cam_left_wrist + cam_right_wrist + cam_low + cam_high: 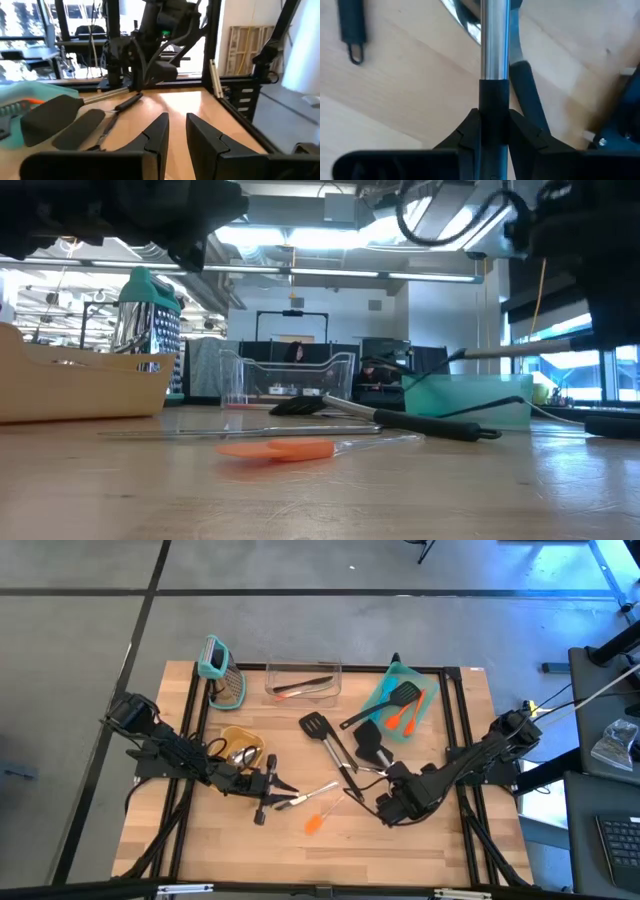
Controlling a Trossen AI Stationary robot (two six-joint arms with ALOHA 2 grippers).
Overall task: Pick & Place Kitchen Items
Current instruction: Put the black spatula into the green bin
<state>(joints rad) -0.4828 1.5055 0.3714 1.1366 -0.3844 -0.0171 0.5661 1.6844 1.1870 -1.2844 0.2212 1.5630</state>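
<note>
Wooden worktop (200, 830): pale butcher-block board in a black frame; carries both arms and all the items.
Teal tray (428, 710): at the far right of the worktop; holds a black slotted turner (405, 693) and two orange spatulas (400, 720).
Clear bin (303, 668): far centre, just left of the teal tray; a dark-handled, red-tipped utensil lies inside.
Box grater (222, 675): teal-handled, standing at the far left, near the clear bin.
Tan bowl (240, 743): near the left arm; holds shiny metal pieces.
Right claw (494, 131): near centre-right of the worktop; fingers clamped together on the black grip of a steel-shafted utensil (494, 40), seen plainly in the right wrist view. A second black handle lies just beside it on the wood.
Left claw (177, 132): near centre-left, above the board; fingers slightly apart with a narrow gap, nothing between them.
Loose turners (345, 745): black slotted heads with steel shafts, lying in the middle between the two arms.
Orange silicone spatula (316, 821): clear handle, flat on the board between both claws, towards the near edge.
</note>
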